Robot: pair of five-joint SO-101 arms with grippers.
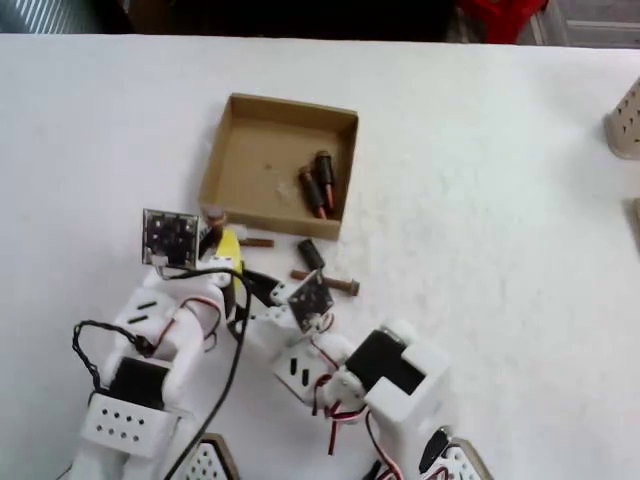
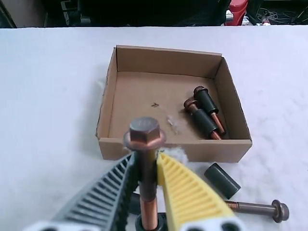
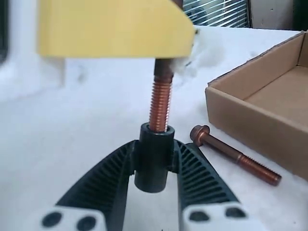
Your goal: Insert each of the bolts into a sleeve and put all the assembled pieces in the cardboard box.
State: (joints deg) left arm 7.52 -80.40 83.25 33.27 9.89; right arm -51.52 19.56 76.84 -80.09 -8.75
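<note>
The left gripper [image 2: 147, 159] clamps a bolt [image 2: 144, 134], its threaded tip entering the sleeve [image 3: 154, 161] pinched in the right gripper [image 3: 155, 147] just beneath. Beyond both grippers, the cardboard box [image 2: 168, 57] holds two assembled pieces [image 2: 204, 113]. Beside the grippers, a loose sleeve [image 2: 222, 179] and loose bolt [image 2: 257, 208] await pairing.

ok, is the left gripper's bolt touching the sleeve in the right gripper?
Touching. The right wrist view shows the bolt with its threaded tip entering the top opening of the sleeve, no gap between them.
</note>
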